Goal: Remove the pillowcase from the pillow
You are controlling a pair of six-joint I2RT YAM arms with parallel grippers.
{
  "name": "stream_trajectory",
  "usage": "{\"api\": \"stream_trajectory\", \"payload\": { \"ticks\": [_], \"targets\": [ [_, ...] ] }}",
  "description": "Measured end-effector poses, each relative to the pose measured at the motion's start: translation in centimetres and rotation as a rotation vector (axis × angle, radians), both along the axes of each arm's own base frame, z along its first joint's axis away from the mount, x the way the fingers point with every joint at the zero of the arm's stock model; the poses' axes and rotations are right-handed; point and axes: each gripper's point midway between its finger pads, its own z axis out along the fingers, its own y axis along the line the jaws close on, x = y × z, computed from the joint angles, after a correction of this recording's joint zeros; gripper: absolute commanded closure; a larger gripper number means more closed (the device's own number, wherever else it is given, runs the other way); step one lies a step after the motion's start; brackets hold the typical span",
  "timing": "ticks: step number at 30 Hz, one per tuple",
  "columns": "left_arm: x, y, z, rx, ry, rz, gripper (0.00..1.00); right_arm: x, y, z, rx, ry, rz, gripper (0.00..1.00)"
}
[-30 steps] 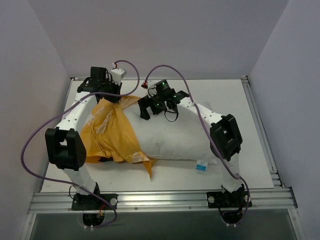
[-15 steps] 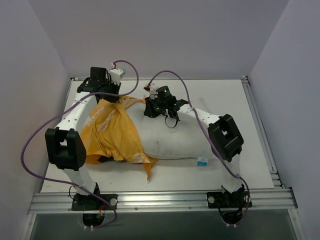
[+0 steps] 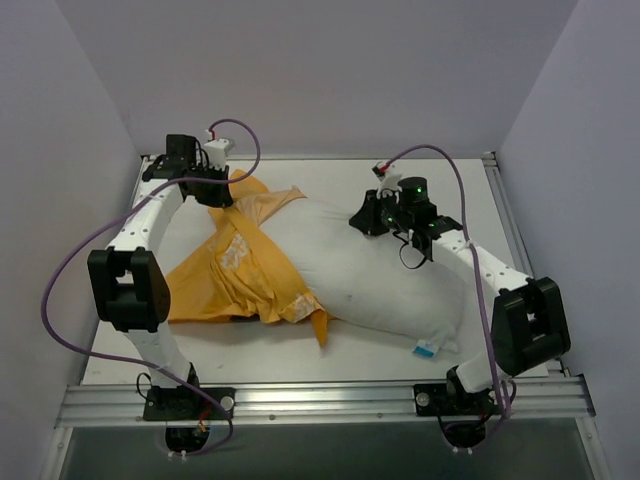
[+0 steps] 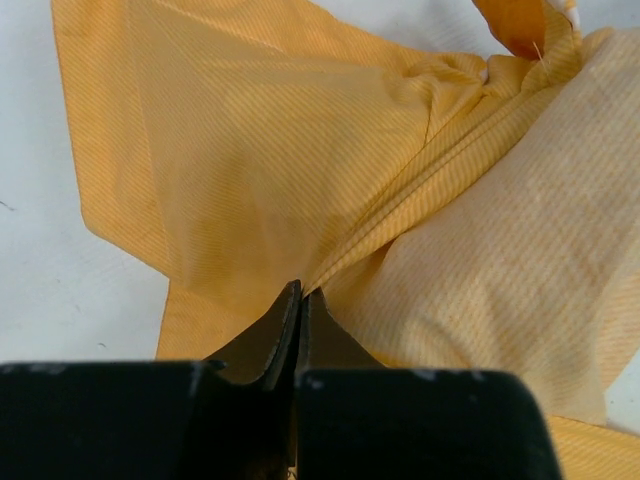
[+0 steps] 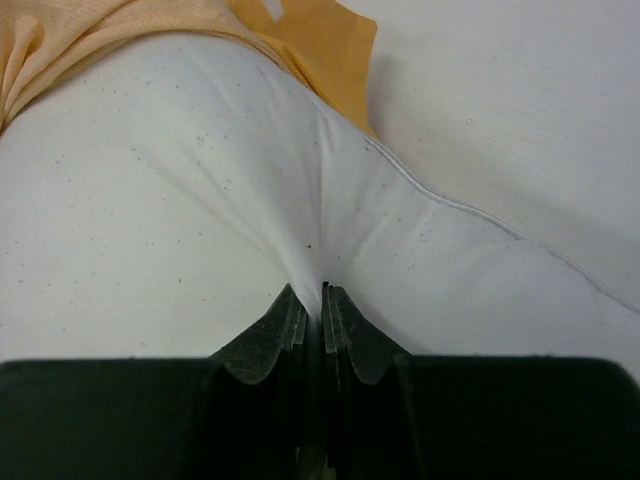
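Note:
The orange-yellow pillowcase [image 3: 240, 270] lies bunched over the left end of the white pillow [image 3: 370, 280], which stretches diagonally toward the front right. My left gripper [image 3: 222, 193] is shut on a fold of the pillowcase [image 4: 300, 180] at the back left, the cloth drawn taut from its jaws. The right gripper [image 3: 372, 215] is shut on a pinch of the pillow's white cover [image 5: 250, 180] near its back edge. A small blue-and-white tag [image 3: 426, 349] shows at the pillow's front right corner. An orange corner of the pillowcase [image 5: 320, 40] shows beyond the pillow in the right wrist view.
The white table [image 3: 520, 220] is walled in by grey panels at the back and both sides. Purple cables loop over both arms. A metal rail [image 3: 320, 400] runs along the near edge where the arm bases are bolted.
The right gripper closed on the pillow and dragged it to the right and forward, sliding more white pillow out of the pillowcase. The left gripper kept its hold and shifted slightly left.

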Motion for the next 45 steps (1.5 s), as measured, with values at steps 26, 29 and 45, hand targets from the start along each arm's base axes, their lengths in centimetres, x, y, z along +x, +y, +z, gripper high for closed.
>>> {"api": "stream_trajectory", "payload": {
  "ticks": [26,29,45],
  "targets": [
    [0.9,10.1,0.0,0.244,-0.074,0.172,0.95,-3.0,-2.2,3.9,-0.253,-0.106,-0.041,0.07],
    [2.2,7.4,1.2,0.232,-0.114,0.112,0.94,-5.1,3.0,6.5,-0.295,-0.248,0.095,0.05],
    [5.4,-2.0,3.8,0.195,-0.169,-0.084,0.17,-4.7,10.7,0.9,-0.741,-0.576,0.603,0.00]
  ]
}}
